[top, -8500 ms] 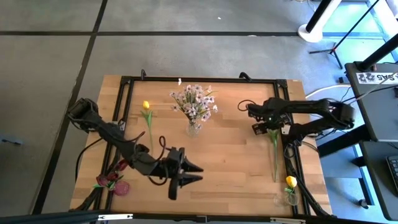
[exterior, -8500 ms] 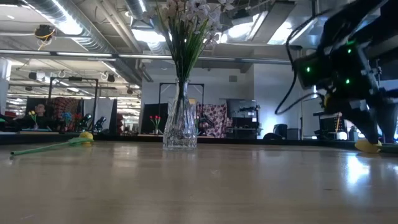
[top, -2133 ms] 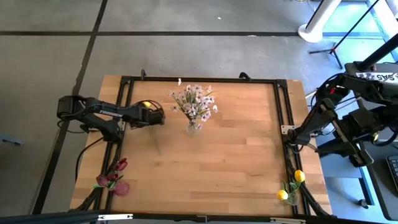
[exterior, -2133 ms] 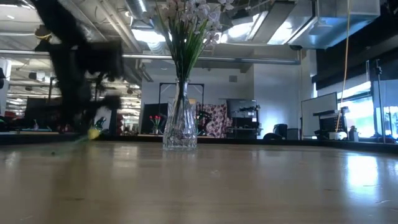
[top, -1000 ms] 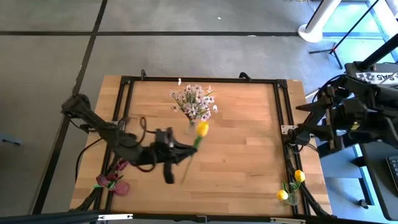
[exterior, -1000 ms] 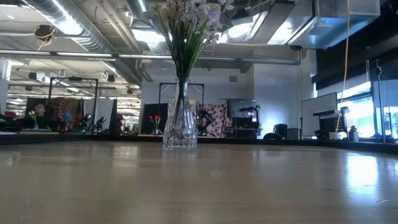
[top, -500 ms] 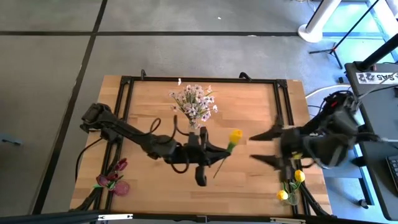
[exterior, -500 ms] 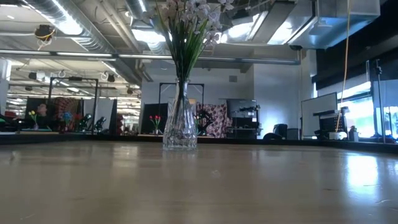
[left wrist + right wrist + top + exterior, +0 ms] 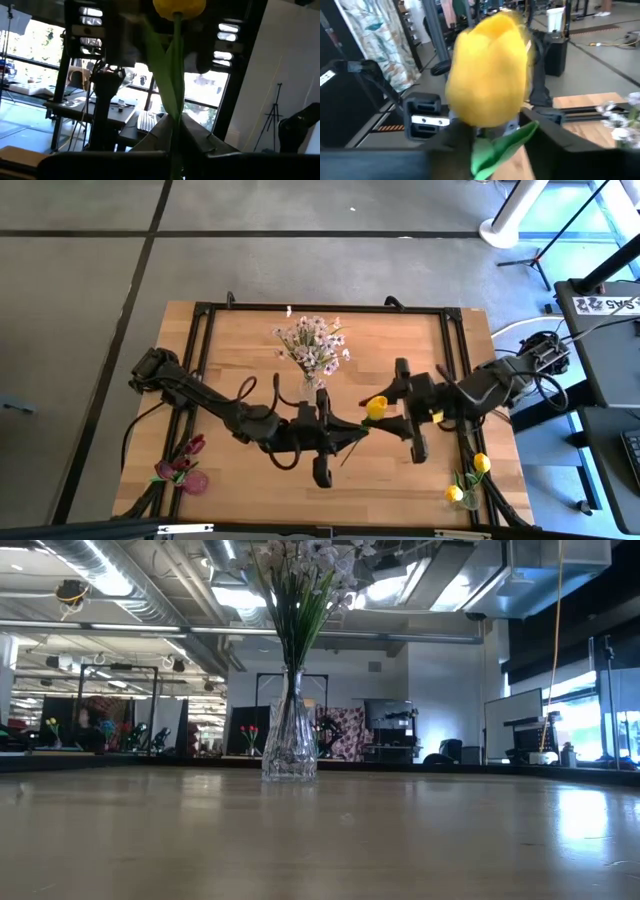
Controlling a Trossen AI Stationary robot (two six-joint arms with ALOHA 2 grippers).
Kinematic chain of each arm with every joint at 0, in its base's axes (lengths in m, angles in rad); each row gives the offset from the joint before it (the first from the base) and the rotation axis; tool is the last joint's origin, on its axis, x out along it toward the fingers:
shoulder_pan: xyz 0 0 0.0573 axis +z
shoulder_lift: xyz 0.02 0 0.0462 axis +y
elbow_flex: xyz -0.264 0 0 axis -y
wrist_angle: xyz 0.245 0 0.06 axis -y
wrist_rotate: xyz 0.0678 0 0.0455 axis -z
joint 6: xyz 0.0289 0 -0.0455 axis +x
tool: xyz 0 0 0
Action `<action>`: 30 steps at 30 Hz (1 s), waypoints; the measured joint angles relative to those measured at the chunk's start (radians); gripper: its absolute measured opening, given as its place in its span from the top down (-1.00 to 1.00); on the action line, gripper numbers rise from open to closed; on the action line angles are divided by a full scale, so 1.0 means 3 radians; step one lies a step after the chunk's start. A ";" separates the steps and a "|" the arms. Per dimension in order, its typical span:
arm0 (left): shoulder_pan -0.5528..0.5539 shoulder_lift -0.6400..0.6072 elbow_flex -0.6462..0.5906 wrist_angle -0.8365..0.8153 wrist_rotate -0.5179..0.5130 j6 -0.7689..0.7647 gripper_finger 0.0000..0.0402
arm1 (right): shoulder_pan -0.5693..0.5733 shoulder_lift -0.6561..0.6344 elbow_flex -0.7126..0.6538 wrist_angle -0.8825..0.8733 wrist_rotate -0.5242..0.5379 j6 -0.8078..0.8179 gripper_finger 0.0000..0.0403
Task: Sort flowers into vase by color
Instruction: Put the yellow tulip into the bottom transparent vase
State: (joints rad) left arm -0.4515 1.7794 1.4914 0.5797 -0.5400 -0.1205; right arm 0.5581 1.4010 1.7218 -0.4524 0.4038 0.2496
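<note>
Left tool (image 9: 352, 432) grips yellow tulip (image 9: 376, 406) stem, bud btwn right tool (image 9: 407, 412) fingers.

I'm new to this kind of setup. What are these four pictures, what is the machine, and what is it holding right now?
These are four cameras at one moment. One looks straight down on a wooden table with two dark robot arms; one sits at table height; one rides on each wrist. The left claw is shut on the green stem of a yellow tulip, holding it above the table's middle. The right claw sits right at the bud, apparently to take it; whether it grips is unclear. A glass vase of white-pink blossoms stands mid-table. Dark red tulips sit at the near left corner, two yellow tulips at the near right.
</note>
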 joint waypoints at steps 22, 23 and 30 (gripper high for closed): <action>-0.0222 -0.0871 0.0000 -0.1527 -0.0301 -0.0587 0.30 | 0.0464 -0.0611 0.0005 -0.0600 -0.1042 0.0029 0.97; -0.0241 -0.0907 0.0000 -0.1553 -0.0298 -0.0527 0.30 | 0.0610 -0.0636 0.0005 -0.0578 -0.1116 0.0114 0.96; -0.0277 -0.0964 0.0000 -0.1529 -0.0299 -0.0380 0.29 | 0.1800 -0.0627 0.0006 -0.0637 -0.0992 0.0362 0.98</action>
State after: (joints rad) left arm -0.5345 1.4902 1.4914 0.1209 -0.6297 -0.2346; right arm 1.0982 1.2130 1.7236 -0.6434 0.1062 0.3582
